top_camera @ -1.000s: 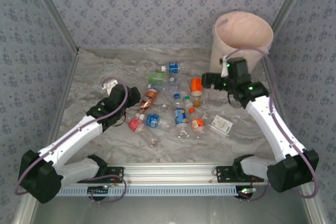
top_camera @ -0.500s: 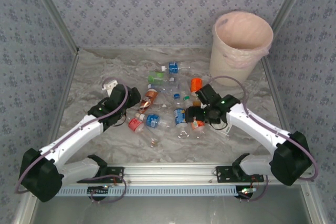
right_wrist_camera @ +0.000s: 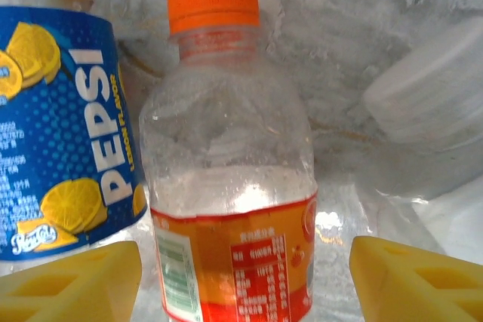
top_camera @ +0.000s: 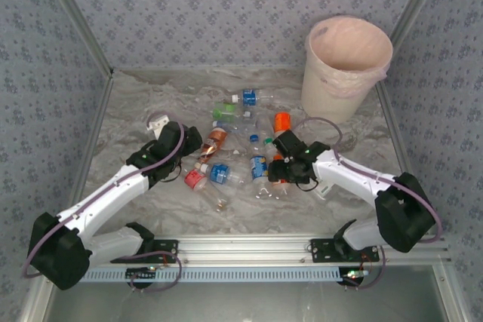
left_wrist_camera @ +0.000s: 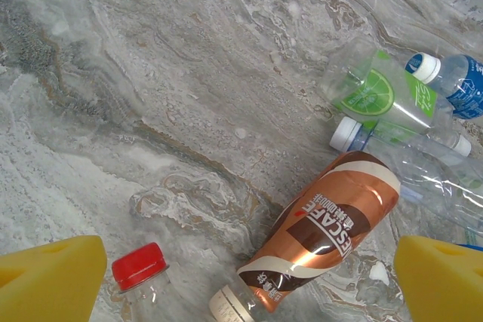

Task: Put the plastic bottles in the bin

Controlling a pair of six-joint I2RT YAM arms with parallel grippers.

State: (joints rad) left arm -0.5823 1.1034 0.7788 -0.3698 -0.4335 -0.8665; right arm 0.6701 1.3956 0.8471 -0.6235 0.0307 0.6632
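Several plastic bottles (top_camera: 249, 152) lie scattered mid-table. The cream bin (top_camera: 332, 88) with its pink liner stands at the back right. My right gripper (top_camera: 281, 173) is low over the pile. In its wrist view an orange-capped bottle with an orange label (right_wrist_camera: 226, 186) lies between the yellow fingers (right_wrist_camera: 75, 277), with a gap on each side; the right gripper (right_wrist_camera: 245, 280) is open. A blue Pepsi bottle (right_wrist_camera: 60, 148) lies just left of it. My left gripper (left_wrist_camera: 247, 280) is open above a copper Nescafe bottle (left_wrist_camera: 324, 231) and a red-capped bottle (left_wrist_camera: 139, 265).
A green-labelled bottle (left_wrist_camera: 381, 99), a blue-labelled one (left_wrist_camera: 460, 84) and a clear one (left_wrist_camera: 423, 171) lie beyond the copper bottle. Patterned walls close the table on three sides. A metal rail (top_camera: 241, 246) runs along the near edge.
My right arm has swung from beside the bin down into the bottle pile, and its jaws have narrowed round the orange-labelled bottle. The left arm has stayed still.
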